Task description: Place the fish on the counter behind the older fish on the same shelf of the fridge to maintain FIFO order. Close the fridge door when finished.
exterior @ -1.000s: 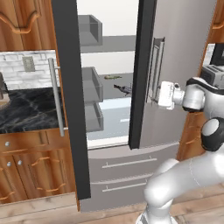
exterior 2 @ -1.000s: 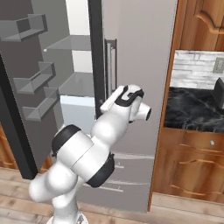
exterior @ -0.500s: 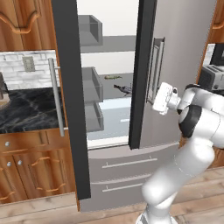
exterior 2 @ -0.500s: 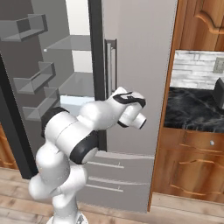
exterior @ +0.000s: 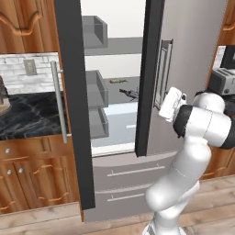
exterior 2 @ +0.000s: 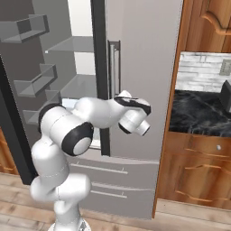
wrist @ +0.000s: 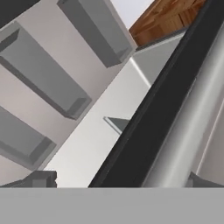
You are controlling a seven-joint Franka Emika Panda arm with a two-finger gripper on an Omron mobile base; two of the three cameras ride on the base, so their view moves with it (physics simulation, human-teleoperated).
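Left base view: the tall grey steel two-door fridge (exterior: 193,55) stands between wooden cabinets, its left door (exterior: 71,110) swung wide open with the dark edge facing the camera. The right door (exterior: 151,78) also stands somewhat ajar. Grey door bins (exterior: 97,89) line the inner face of the left door. On the flat grey fridge shelf (exterior: 117,89) two small fish lie apart from each other: a slender grey-green fish with orange-tan tints (exterior: 118,81) towards the rear, and a darker small fish (exterior: 130,93) nearer the front, close to the edge of the right door. Pale blue-white drawers (exterior: 120,124) sit below the shelf. The glossy black marble worktop with thin white veins (exterior: 27,114) lies to the left of the fridge, above wooden cabinet fronts. A silver toaster (exterior: 222,81) stands on the right.

The white arm rises in front of the right door; its gripper (exterior: 169,103) hangs at the height of the door's vertical bar handle (exterior: 163,75), just beside it. Whether it touches the handle cannot be told.

Right base view: the gripper (exterior 2: 128,101) is against the front of the right door, beside the handle (exterior 2: 113,67).

Hand view: the dark door edge (wrist: 162,105) and the steel face run diagonally; the door bins (wrist: 39,78) appear beyond. The jaws are released, wide apart and grasping nothing.
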